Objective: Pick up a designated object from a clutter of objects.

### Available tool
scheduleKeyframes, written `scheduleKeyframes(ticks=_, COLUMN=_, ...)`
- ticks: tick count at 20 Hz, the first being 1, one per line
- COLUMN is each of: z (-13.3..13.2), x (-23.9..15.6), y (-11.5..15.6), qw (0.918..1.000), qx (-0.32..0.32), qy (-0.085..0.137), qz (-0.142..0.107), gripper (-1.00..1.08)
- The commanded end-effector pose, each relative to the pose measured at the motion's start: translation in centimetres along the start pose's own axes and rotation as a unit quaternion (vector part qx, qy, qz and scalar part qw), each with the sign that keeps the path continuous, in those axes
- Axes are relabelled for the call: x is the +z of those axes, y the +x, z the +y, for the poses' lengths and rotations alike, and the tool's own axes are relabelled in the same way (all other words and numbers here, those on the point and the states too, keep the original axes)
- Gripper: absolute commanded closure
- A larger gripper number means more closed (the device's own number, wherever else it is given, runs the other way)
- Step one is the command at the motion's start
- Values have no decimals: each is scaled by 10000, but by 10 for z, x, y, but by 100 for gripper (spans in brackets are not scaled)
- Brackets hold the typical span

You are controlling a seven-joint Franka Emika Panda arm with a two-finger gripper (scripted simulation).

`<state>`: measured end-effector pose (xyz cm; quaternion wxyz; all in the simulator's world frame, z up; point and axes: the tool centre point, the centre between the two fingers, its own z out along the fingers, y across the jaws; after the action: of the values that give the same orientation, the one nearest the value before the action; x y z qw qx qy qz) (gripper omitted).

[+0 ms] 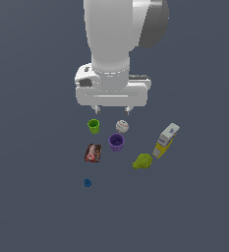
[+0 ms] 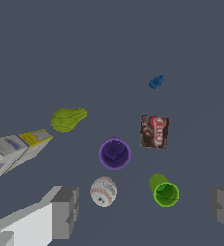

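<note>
The designated object, a small bright green cup (image 1: 93, 126) (image 2: 164, 190), stands upright at the exterior view's left of the clutter of objects. My gripper (image 1: 111, 109) (image 2: 144, 211) hangs above the surface behind the cup and the baseball, jaws wide apart and holding nothing. In the wrist view the green cup lies between the two grey fingers (image 2: 65, 212), nearer the other finger than this one. No finger touches the cup.
A white baseball (image 1: 122, 126) (image 2: 104, 190) sits beside the green cup, a purple ribbed cup (image 1: 116, 142) (image 2: 114, 153) just past it. Also there: a red-brown packet (image 1: 93, 153) (image 2: 155, 131), a yellow-green lumpy fruit (image 1: 142, 161) (image 2: 68, 118), a yellow-white carton (image 1: 165, 140) (image 2: 15, 148), a tiny blue item (image 1: 87, 183) (image 2: 156, 81).
</note>
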<state>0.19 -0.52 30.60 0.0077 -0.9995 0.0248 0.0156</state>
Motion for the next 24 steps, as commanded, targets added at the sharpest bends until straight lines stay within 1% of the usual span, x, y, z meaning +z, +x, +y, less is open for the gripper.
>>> scheduleKeyframes(ticks=1, z=0, x=0, y=0, qw=10000, qx=0, qy=0, qz=0, gripper=-92)
scheduleKeyframes(ticks=4, z=-4, x=-1, y=0, qw=10000, qx=-50, qy=-13, qz=17, gripper=-92)
scheduleKeyframes(ticks=9, z=-26, x=-5, y=2, qw=9995, qx=-297, qy=-73, qz=102, gripper=-92)
scheduleKeyframes(ticks=12, z=-31, x=-6, y=3, qw=9992, qx=-361, qy=-88, qz=122, gripper=-92)
scheduleKeyframes(ticks=18, z=-26, x=-1, y=2, qw=9995, qx=-295, qy=-79, qz=117, gripper=-92)
scheduleKeyframes(ticks=24, z=-12, x=21, y=-2, qw=9999, qx=-93, qy=-61, qz=120, gripper=-92)
